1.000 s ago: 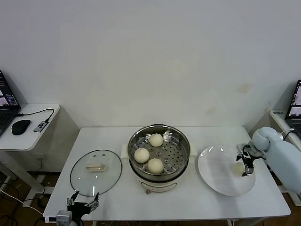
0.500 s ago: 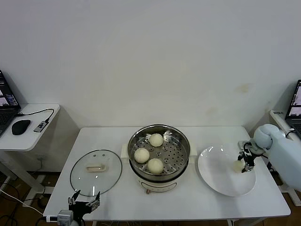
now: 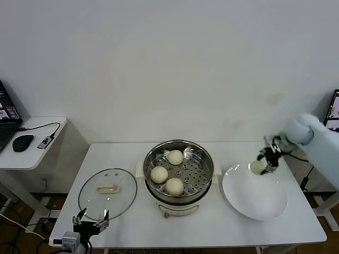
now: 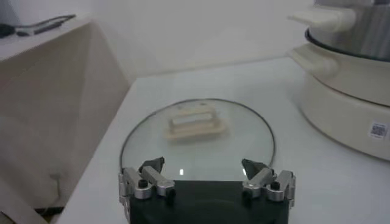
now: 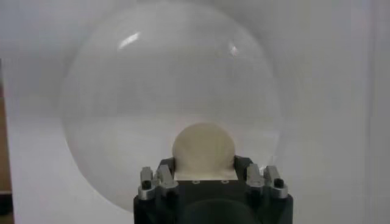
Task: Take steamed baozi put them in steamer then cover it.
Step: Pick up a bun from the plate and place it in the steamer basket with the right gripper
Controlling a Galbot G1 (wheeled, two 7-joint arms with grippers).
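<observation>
Cream-white bun (image 3: pixel 257 167) is clamped in the right hand (image 3: pixel 266 161), lifted clear above the far edge of the white plate (image 3: pixel 254 203); the plate itself is bare. Right wrist view confirms it: bun (image 5: pixel 203 149) seated between the closed fingers, plate (image 5: pixel 109 122) below.

Three buns (image 3: pixel 175 186) already lie on the perforated tray of the steamer (image 3: pixel 179 177), which sits mid-desk, uncovered. So this looks like the last bun in transit.

Next move, as I judge it: carry the bun toward the robot's left, clear the raised steel rim, lower onto the bare part of the tray nearest the plate, release. Free space there looks enough for one bun, just beside the others.

Glass lid (image 3: pixel 108 193) lies flat on the desk (image 3: pixel 212 225), on the steamer's other side, near the front edge. Left hand (image 3: pixel 91 224) hangs wide open just in front of the lid, holding nothing; the lid handle (image 4: pixel 196 122) faces it. Covering is not yet done.
</observation>
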